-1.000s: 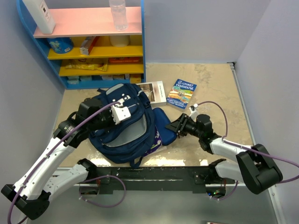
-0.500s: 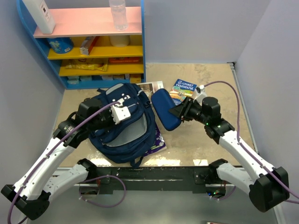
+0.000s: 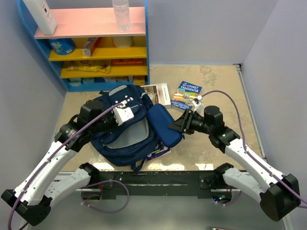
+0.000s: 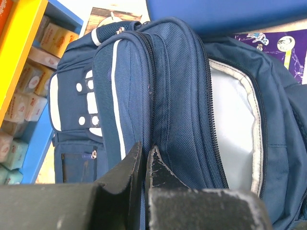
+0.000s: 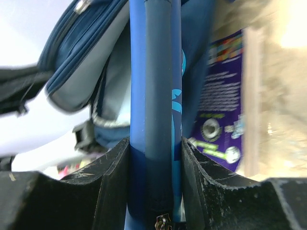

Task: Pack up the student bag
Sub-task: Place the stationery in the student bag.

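Navy fabric makes the backpack [image 3: 115, 153] soft and floppy, so we would take it by the firmer zip seam. It lies open on the table [image 3: 216, 143]. Our left claw [image 4: 144, 160] pinches that seam; our right claw [image 5: 154, 143] clamps a pencil case [image 3: 163, 125]. One book [image 3: 186, 95] reads "Storey Treehouse".

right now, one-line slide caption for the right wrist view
Right fingers clamp the blue pencil case edge-on, in front of the open student bag.
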Robot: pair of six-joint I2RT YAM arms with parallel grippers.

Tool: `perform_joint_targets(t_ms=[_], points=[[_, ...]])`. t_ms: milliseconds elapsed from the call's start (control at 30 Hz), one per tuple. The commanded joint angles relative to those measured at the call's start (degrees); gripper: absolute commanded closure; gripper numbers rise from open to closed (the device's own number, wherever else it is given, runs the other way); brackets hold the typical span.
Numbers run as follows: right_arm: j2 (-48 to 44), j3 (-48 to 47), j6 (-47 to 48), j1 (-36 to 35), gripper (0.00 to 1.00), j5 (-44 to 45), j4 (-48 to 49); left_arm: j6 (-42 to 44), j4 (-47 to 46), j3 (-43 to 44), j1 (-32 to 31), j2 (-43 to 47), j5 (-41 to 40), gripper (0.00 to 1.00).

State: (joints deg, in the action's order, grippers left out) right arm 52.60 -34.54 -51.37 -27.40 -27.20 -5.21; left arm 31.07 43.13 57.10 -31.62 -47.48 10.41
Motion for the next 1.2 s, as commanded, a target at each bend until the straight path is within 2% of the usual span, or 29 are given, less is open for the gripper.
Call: perform_joint_targets(t_ms=[0, 200, 333, 433, 600, 667, 800, 833, 867, 933, 1000, 1033, 1100, 1133, 1167], points=[[-0.6, -4.0, -1.4, -3.6, 1.0, -5.4, 0.7, -0.5, -10.4, 3.5, 0.4, 0.2, 1.3, 1.0], [-0.7, -5.8, -2.1, -4.2, 1.0, -6.2, -0.9, 0.0, -9.6, 3.2, 0.7, 0.3, 1.8, 1.0], [2.2, -2.8, -5.7, -7.1, 1.0, -5.5, 4.5, -0.8, -9.7, 3.6, 0.9, 0.0, 4.3, 1.0], [9.2, -5.3, -7.8, -10.7, 1.0, -3.4, 9.9, -1.2, -9.5, 4.4, 0.9, -0.2, 6.7, 1.0], [25.6, -17.0, -5.2, -16.9, 1.0, 4.5, 11.1, -0.8, -7.9, 5.9, 0.9, -0.4, 9.3, 1.0], [29.0, -21.7, -5.5, -17.9, 1.0, 7.0, 13.2, -0.8, -7.5, 6.4, 0.9, -0.3, 10.1, 1.0], [33.3, -24.3, -6.0, -20.1, 1.0, 17.0, 23.6, -1.2, -6.0, 7.1, 0.9, 0.1, 12.3, 1.0], [35.2, -23.6, -6.1, -21.8, 1.0, 23.9, 28.5, -1.9, -5.6, 7.5, 0.9, 0.3, 12.9, 1.0], [36.0, -23.2, -6.3, -22.7, 1.0, 26.5, 34.1, -2.2, -5.6, 7.6, 0.9, 0.4, 13.3, 1.0], [40.8, -24.3, -6.2, -25.1, 0.98, 29.1, 37.4, -2.8, -5.6, 7.8, 0.9, 0.5, 13.9, 1.0], [46.7, -28.4, -5.2, -26.7, 0.94, 29.2, 39.7, -3.0, -5.6, 7.9, 1.0, 0.5, 14.5, 1.0], [48.2, -29.6, -4.0, -29.2, 0.83, 30.2, 40.2, -3.2, -5.5, 7.9, 1.1, 0.7, 15.0, 1.0], [52.1, -34.0, -0.7, -31.1, 0.71, 31.5, 39.2, -3.3, -5.5, 7.8, 1.3, 0.8, 15.4, 1.0], [53.0, -35.5, 0.0, -31.8, 0.52, 31.2, 37.6, -3.2, -5.4, 7.8, 1.3, 0.9, 15.3, 1.0], [53.0, -36.5, 0.8, -31.9, 0.44, 31.3, 33.6, -3.3, -5.4, 7.7, 1.4, 1.0, 15.0, 1.0]])
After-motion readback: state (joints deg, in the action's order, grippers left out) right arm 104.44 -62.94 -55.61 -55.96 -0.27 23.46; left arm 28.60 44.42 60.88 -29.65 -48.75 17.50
